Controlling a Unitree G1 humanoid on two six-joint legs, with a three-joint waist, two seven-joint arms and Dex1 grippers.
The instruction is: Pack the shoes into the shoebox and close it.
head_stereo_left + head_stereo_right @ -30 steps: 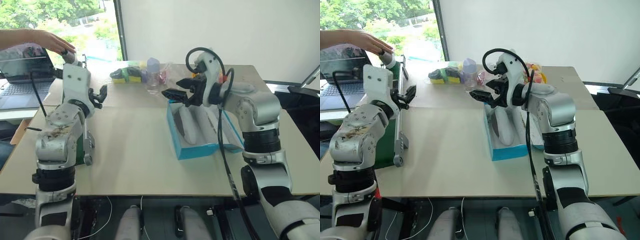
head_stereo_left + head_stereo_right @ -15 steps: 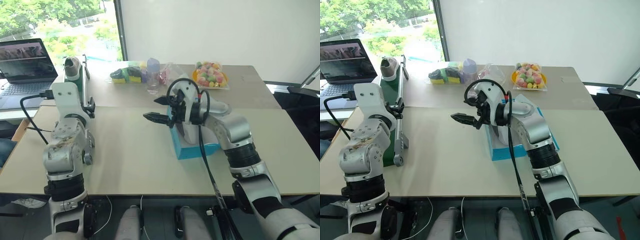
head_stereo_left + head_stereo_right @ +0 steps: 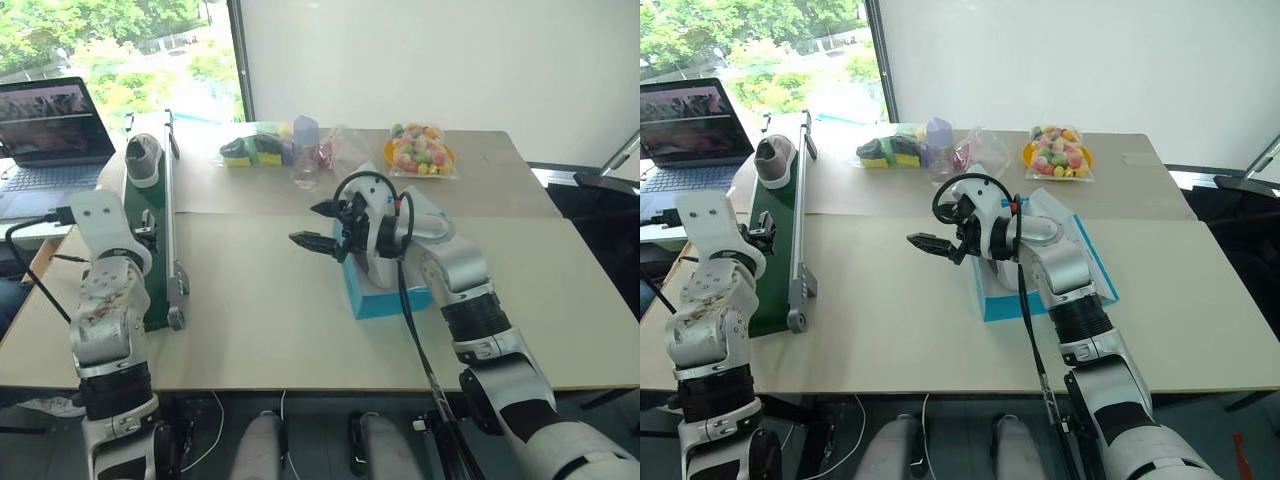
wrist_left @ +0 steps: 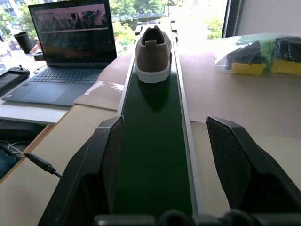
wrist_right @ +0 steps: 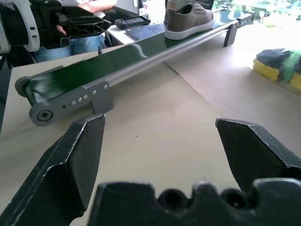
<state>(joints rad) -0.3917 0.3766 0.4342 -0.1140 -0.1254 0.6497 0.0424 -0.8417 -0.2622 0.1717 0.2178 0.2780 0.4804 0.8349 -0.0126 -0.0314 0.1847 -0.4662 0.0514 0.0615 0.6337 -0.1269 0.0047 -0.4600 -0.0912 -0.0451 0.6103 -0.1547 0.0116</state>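
Right pincer spread wide, empty, above tabletop beside shoebox; left pincer apart, empty (shoe ahead on belt).

The beige worktop carries a green conveyor belt along its left side and the open turquoise shoebox near centre. At the far edge lie bagged sponges, a bottle and a plate of sweets.

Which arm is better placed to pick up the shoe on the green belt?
Left: its open gripper looks along the conveyor straight at the shoe. The right gripper hovers by the shoebox.
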